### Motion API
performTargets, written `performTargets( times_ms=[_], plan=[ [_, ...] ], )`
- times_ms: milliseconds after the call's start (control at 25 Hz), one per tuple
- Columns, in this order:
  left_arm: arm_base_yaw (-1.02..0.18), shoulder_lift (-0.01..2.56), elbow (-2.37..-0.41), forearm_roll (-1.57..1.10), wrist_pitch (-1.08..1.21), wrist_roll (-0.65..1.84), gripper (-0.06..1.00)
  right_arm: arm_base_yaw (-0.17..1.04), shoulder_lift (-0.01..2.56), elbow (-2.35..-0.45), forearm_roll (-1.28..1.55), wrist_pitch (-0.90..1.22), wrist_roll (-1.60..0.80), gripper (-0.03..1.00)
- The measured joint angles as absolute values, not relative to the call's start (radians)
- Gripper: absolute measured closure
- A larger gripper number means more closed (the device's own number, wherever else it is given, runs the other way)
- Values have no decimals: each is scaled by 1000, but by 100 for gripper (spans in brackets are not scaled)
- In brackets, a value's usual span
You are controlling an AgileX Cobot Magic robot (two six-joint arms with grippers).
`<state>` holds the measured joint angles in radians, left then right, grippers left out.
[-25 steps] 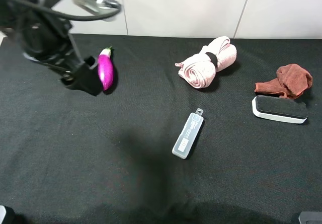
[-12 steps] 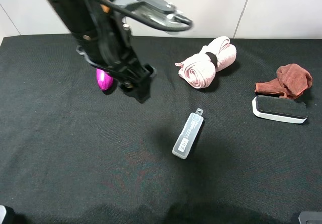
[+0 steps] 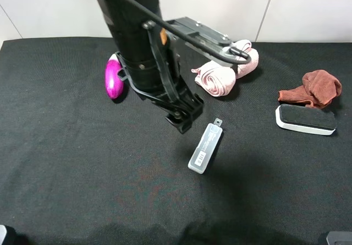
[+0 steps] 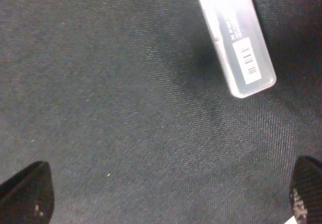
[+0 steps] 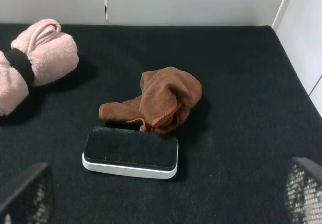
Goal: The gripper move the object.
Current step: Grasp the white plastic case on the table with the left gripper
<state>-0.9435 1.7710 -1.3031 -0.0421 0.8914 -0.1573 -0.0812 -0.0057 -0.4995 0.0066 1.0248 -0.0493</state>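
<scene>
**Desk:** What could go wrong here?

**Photographer:** The left gripper [image 3: 186, 119], fingers spread wide, hovers off-centre from the case [image 3: 205, 147]. Descending from there, it could close on bare mat [image 3: 82, 173] or knock the thin, flat case askew.

**Desk:** And the case?

**Photographer:** Flat on the mat in front of the pink towel roll [image 3: 225, 69], just beside the gripper's tips and not between them.

Soft overhead light is falling evenly on the black cloth [image 3: 66, 173]. The arm [image 3: 140, 63] is casting faint shadows. Close up, the case [image 4: 234, 38] is looking slightly blurred.
</scene>
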Motion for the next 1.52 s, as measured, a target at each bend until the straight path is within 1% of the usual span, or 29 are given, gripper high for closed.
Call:
performTargets(
  times_ms=[360,1280,1520],
  plan=[
    [-966,1864,-1369,-51,886,-184,-5,-81,-6,-499,7,1025,-49,27],
    [-1023,2185,-1617,-50,895,-210,-5,-81,-6,-499,10,1025,-49,27],
    [-1026,2236,-1635,-50,883,-263,-5,-81,-6,-499,10,1025,-49,27]
  ],
)
